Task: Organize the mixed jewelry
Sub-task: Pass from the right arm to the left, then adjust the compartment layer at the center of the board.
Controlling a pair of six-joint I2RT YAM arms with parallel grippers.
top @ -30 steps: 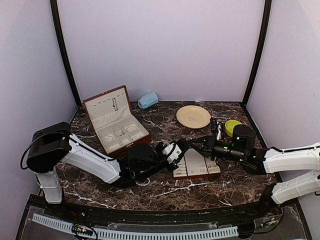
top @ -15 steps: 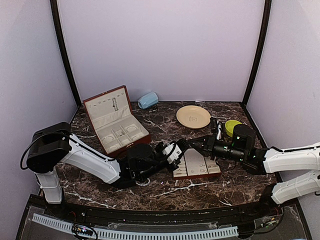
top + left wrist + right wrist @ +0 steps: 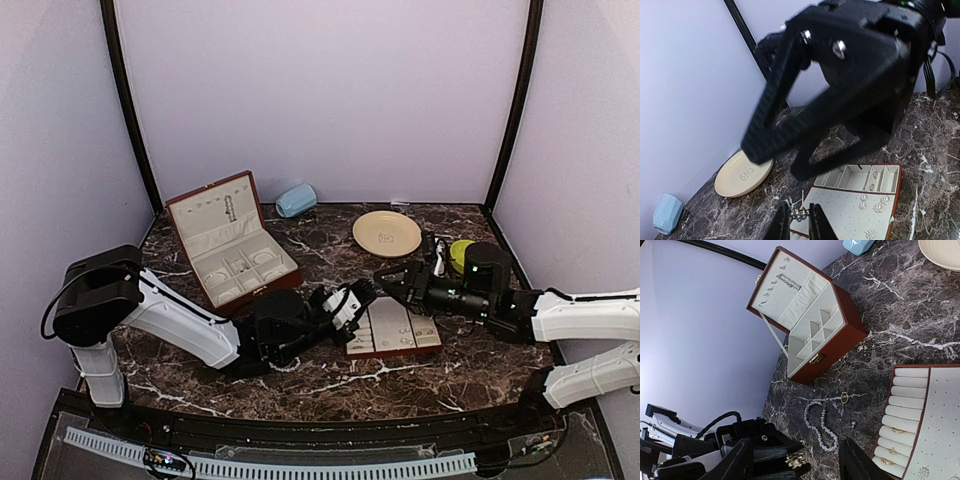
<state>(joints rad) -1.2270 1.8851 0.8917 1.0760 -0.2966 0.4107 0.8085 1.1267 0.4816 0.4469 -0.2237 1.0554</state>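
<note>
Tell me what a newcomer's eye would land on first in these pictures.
At the centre of the dark marble table, the left gripper pinches a small sparkly jewelry piece by the cream slotted tray, facing the open right gripper. Next comes the open red-brown jewelry box at the back left. A pearl strand lies loose on the marble left of the tray.

A: What sits pinched in the left gripper?
B: A beaded piece, too small to identify.
A: And the plate?
B: Cut off at the right wrist view's corner; the slotted tray too.
</note>
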